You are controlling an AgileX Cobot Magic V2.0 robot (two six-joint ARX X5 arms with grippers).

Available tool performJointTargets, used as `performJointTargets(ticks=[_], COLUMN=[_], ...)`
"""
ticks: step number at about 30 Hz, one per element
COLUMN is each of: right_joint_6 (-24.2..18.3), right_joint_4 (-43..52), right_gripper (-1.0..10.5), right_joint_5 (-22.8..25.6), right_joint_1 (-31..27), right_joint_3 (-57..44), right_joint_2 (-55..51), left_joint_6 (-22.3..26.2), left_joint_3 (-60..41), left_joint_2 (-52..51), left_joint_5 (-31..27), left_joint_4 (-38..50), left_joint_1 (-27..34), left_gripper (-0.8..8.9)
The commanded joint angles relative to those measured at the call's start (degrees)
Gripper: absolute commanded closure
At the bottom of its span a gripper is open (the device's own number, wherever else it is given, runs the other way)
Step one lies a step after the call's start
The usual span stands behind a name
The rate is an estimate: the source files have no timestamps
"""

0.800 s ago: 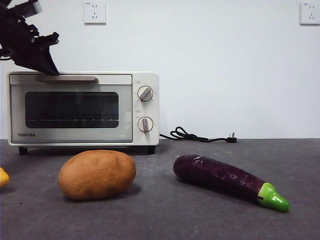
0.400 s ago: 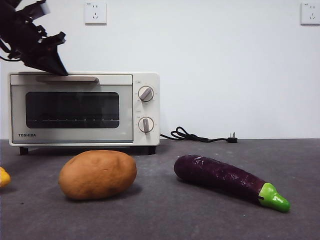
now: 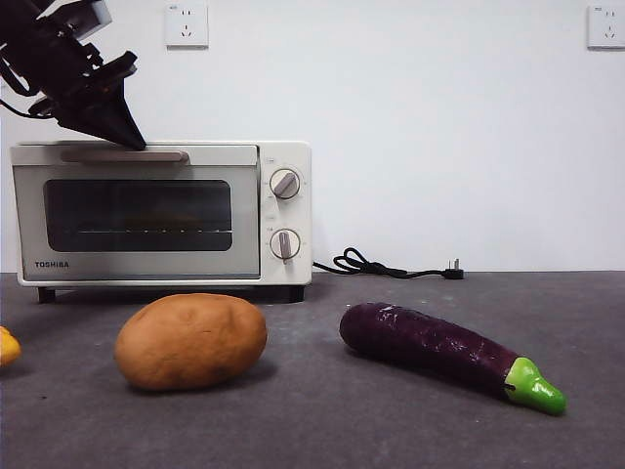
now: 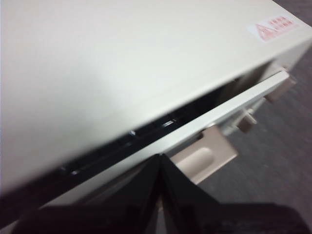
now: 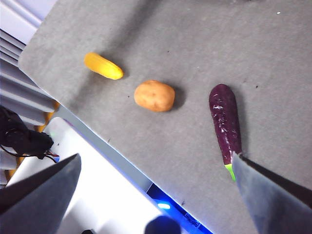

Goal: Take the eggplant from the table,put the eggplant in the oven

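While eggplant [image 3: 444, 350] lies tabled — left end effector [image 3: 132, 145] tugs oven [image 3: 161, 215] handle [image 3: 125, 154].

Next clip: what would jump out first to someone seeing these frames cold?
The dark left gripper at the top front edge of the cream oven, jaws shut at the door's bar handle, with the door cracked open at its top in the left wrist view. Then the glossy purple eggplant lying untouched on the grey table, beside a tan potato. The right gripper hangs open high above them.
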Motion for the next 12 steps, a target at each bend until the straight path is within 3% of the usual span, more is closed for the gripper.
performJointTargets(ticks=[1, 12], right_joint_6=[-0.9, -1.3], right_joint_4=[0.9, 2.6], right_gripper=[3.2, 3.2], right_joint_5=[0.6, 1.0], right_joint_1=[0.1, 0.1], right_joint_3=[0.2, 0.2], right_joint_2=[0.1, 0.1], left_joint_6=[1.1, 2.4], left_joint_3=[-3.2, -3.2], left_joint_2=[3.7, -0.7], left_joint_5=[-1.8, 2.6], left_joint_4=[-8.2, -14.8], left_joint_1=[-0.6, -2.9], left_gripper=[8.19, 8.19])
